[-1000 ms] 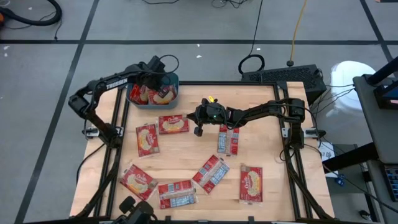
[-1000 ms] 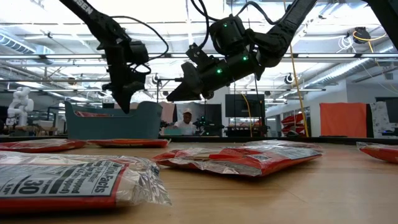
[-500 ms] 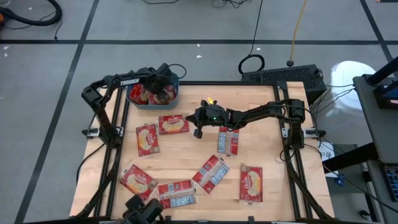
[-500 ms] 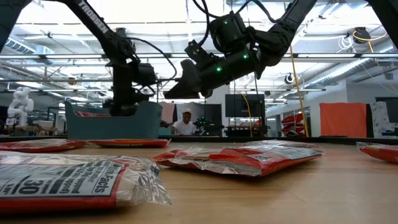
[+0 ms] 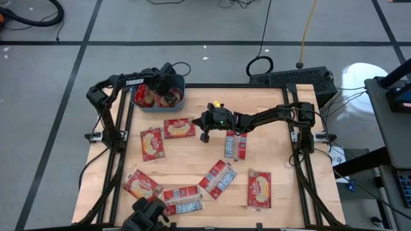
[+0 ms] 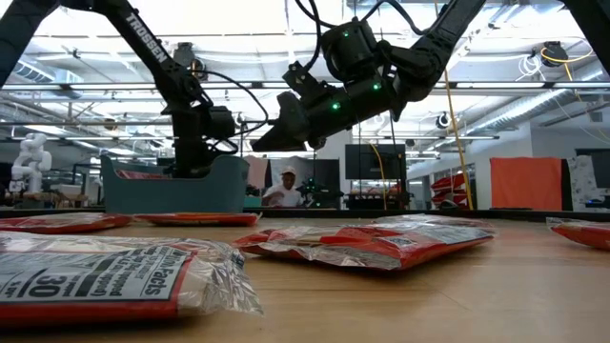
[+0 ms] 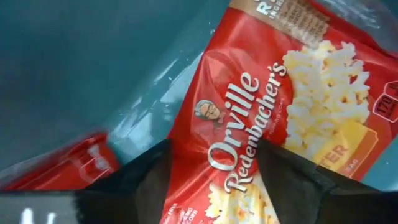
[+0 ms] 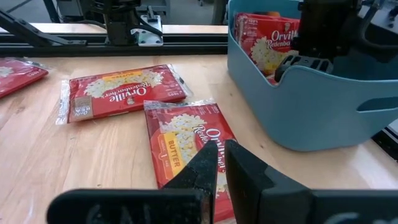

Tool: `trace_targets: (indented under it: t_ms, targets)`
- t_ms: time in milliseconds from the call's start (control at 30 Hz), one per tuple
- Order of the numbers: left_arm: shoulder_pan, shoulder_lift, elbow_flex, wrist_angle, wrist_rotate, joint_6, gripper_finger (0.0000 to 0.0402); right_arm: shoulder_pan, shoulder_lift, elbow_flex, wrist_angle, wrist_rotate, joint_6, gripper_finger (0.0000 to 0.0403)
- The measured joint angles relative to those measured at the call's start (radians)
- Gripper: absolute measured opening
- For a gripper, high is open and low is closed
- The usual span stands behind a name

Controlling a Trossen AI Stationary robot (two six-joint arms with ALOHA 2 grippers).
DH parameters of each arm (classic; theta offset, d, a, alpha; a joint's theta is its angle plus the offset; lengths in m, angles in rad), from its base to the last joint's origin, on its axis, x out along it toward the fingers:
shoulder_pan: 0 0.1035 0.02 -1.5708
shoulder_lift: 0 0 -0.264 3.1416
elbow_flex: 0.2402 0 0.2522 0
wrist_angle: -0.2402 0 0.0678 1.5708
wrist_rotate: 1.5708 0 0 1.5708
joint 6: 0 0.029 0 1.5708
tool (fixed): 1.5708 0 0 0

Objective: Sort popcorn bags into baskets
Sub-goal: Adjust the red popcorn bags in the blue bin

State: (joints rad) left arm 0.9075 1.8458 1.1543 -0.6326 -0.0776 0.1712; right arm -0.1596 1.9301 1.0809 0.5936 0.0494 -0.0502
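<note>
The teal basket (image 5: pixel 135 102) stands at the table's far left with popcorn bags in it. My left gripper (image 7: pixel 214 180) reaches down inside it, open, its fingers over the face of the top red bag (image 7: pixel 280 93). In the low view the basket wall (image 6: pixel 172 186) hides these fingers. My right gripper (image 8: pixel 217 155) hangs shut above the table's middle (image 5: pixel 204 133), over a popcorn bag (image 8: pixel 186 140) lying flat, picture side up. Several more bags lie flat on the table, among them one (image 5: pixel 178 128) near the basket and one (image 5: pixel 236 144) right of centre. My left gripper stands open, pointing down into the basket, with one finger (image 7: pixel 146 183) at the bag's edge and the other over its printed face (image 7: pixel 224 155). Whether the fingertips touch the bag I cannot tell.
More bags lie along the near side (image 5: pixel 142 186), (image 5: pixel 183 199), (image 5: pixel 218 178), (image 5: pixel 259 189), and one (image 5: pixel 152 142) left of centre. Arm frames run down both table sides. Bare wood shows at the far right. A person (image 6: pixel 283 189) sits in the room beyond.
My left gripper has gone down from above the basket into it. My right gripper has stayed where it was.
</note>
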Motion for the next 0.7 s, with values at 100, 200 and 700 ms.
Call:
trace_targets:
  t_ms: [100,200,700]
  targets:
    - [0.021,0.03,0.005,0.002,0.035,0.027,0.0197,0.0,0.0,0.0,-0.002,0.0,0.0,0.0023]
    - [0.024,0.054,0.006,0.004,0.041,0.063,0.0137,0.0,0.0,0.0,-0.003,-0.001,0.0,0.0023]
    - [-0.043,-0.144,-0.004,-0.013,-0.118,0.006,0.0003,0.0,0.0,0.0,-0.009,-0.001,0.002,0.0023]
